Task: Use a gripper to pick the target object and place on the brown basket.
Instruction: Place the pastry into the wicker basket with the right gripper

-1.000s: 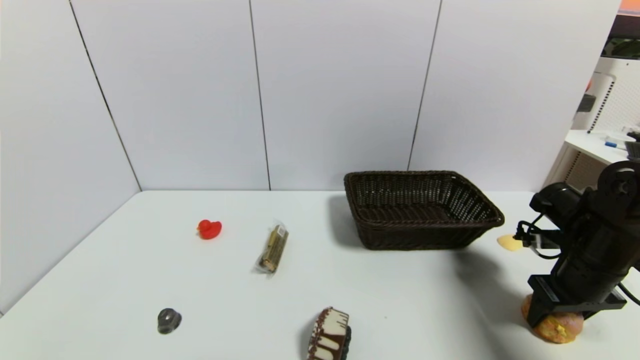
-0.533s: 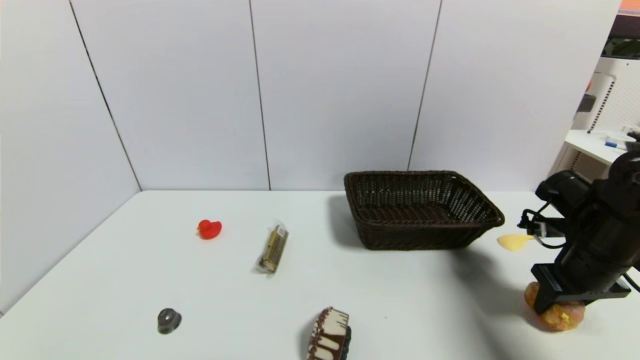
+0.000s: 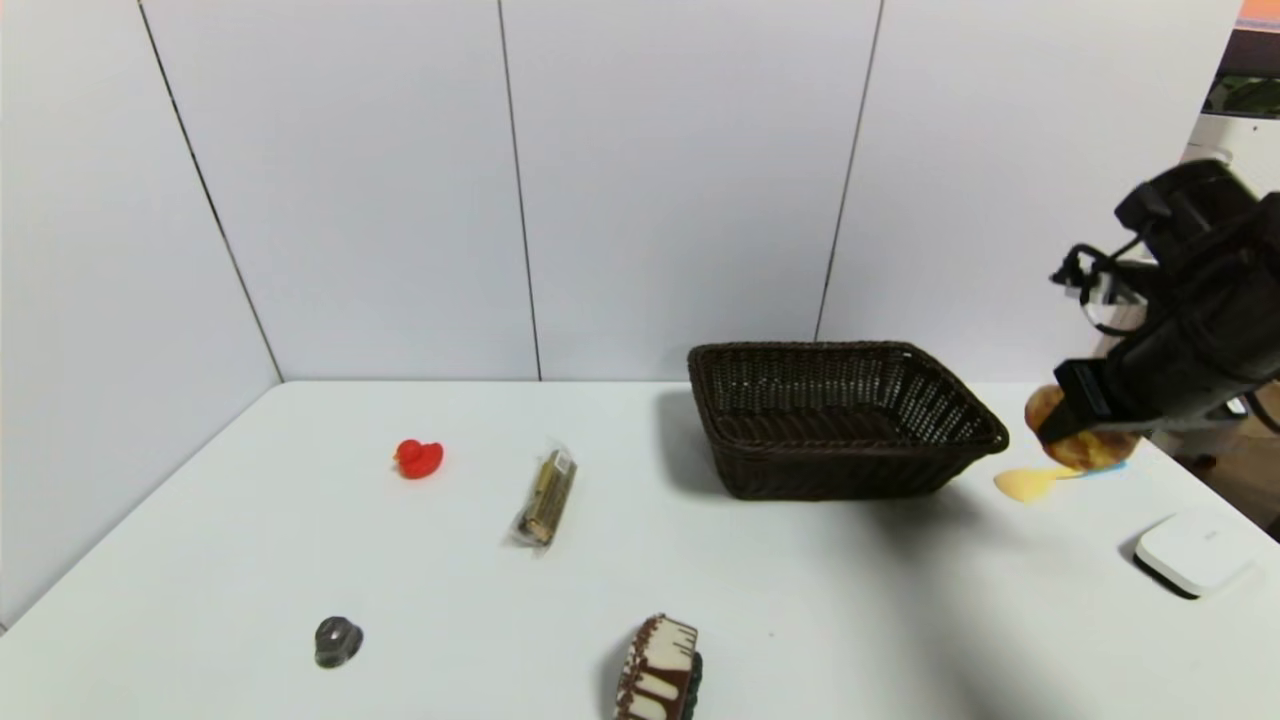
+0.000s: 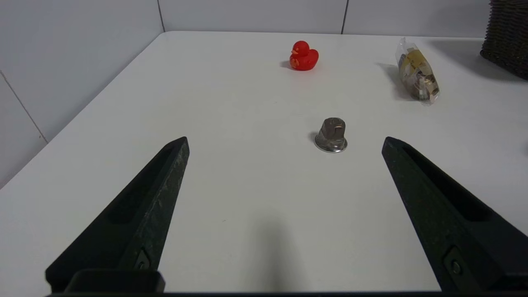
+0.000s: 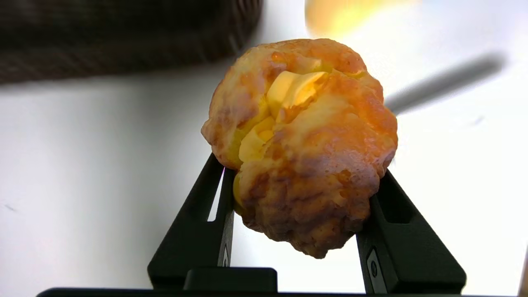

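I read the job as about half done: the pick is made and the carry and drop are left. The white table (image 3: pixel 300 560) fills the lower half of the head frame. The brown wicker basket (image 3: pixel 845 418) sits at centre right and, as far as I can see into it, holds nothing.

At the right edge of that frame my right gripper (image 3: pixel 1085 440) hangs above the table, just right of the basket's rim, its jaws pinching the toy cream puff (image 3: pixel 1082 445). The right wrist frame shows it best: the cream puff (image 5: pixel 301 144) fills the centre, squeezed between the two black fingers (image 5: pixel 198 231), yellow filling showing. I judge that what remains is a move left over the rim and a release.

My left gripper (image 4: pixel 284 142) is parked low over the table with its jaws spread wide and nothing between them; a small metal nut (image 4: pixel 331 135) lies beyond.

Elsewhere on the table are:
- a striped cake slice (image 3: pixel 660 668), bottom centre
- a wrapped snack bar (image 3: pixel 545 497)
- a red toy duck (image 3: pixel 418 458)

The wrapper's print is too small for me to read, and I see no other writing.
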`<state>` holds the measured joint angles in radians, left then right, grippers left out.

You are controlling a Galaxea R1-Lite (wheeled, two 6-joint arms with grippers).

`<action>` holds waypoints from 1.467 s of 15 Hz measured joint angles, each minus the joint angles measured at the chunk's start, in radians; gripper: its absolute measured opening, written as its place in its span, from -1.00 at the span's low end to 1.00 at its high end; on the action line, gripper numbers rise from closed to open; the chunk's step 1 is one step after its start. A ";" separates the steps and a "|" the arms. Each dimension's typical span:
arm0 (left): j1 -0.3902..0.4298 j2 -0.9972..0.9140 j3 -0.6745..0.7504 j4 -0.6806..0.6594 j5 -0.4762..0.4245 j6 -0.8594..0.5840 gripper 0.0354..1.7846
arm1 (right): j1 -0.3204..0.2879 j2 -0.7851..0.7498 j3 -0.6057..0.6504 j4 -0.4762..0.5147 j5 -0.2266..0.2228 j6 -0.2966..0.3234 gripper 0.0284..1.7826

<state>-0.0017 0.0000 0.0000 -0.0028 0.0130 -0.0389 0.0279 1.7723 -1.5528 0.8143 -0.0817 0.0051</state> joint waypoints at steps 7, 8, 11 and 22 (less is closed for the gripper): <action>0.000 0.000 0.000 0.000 0.000 0.000 0.89 | 0.174 0.123 -0.191 -0.183 0.011 0.011 -0.12; 0.000 0.000 0.000 0.000 0.000 0.000 0.89 | 0.186 0.139 -0.193 -0.189 0.010 0.011 -0.12; 0.001 0.000 0.000 0.000 0.000 -0.001 0.89 | 0.202 0.180 -0.193 -0.206 0.008 0.010 -0.12; 0.000 0.000 0.000 0.000 0.000 0.000 0.89 | 0.196 0.199 -0.156 -0.224 0.002 0.001 0.64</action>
<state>-0.0017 0.0000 0.0000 -0.0028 0.0134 -0.0394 0.2240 1.9715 -1.7083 0.5898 -0.0794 0.0057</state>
